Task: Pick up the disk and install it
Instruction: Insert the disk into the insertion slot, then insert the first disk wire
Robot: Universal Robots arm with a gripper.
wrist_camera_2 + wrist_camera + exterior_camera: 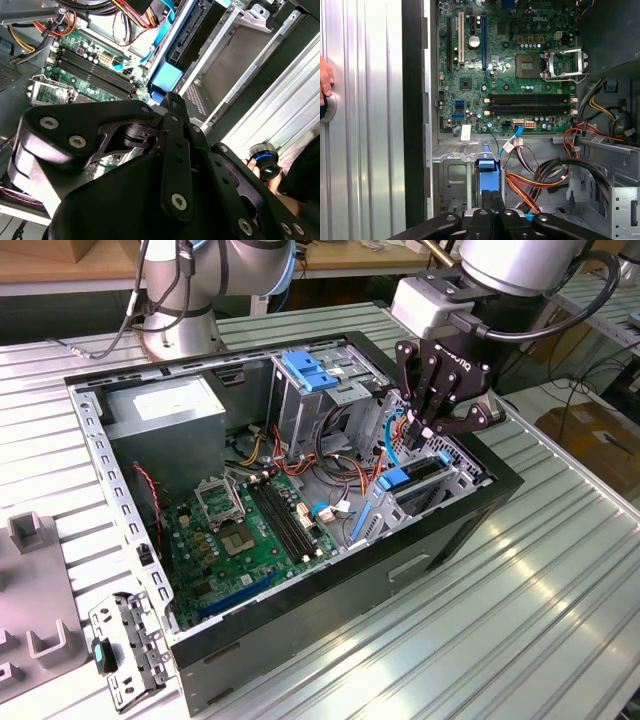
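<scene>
The disk [412, 480] sits edge-on in the drive bay at the exterior view's right end of the open computer case [400, 570]. Its blue carrier [487, 175] [167, 77] shows in both wrist views; the metal body is mostly hidden inside the bay. My gripper [422, 435] hangs just above the bay, fingers shut together and pointing down. In both wrist views the gripper [492, 196] [172, 97] ends right at the blue carrier's end. I cannot tell whether it touches. Nothing is held between the fingers.
The green motherboard [250, 530], grey power supply [165, 415], an upper drive cage with a blue clip [310, 370] and orange and blue cables [530, 182] crowd the case. A loose metal bracket [125, 650] lies on the ribbed table. A hand [324, 80] rests by a button [265, 162].
</scene>
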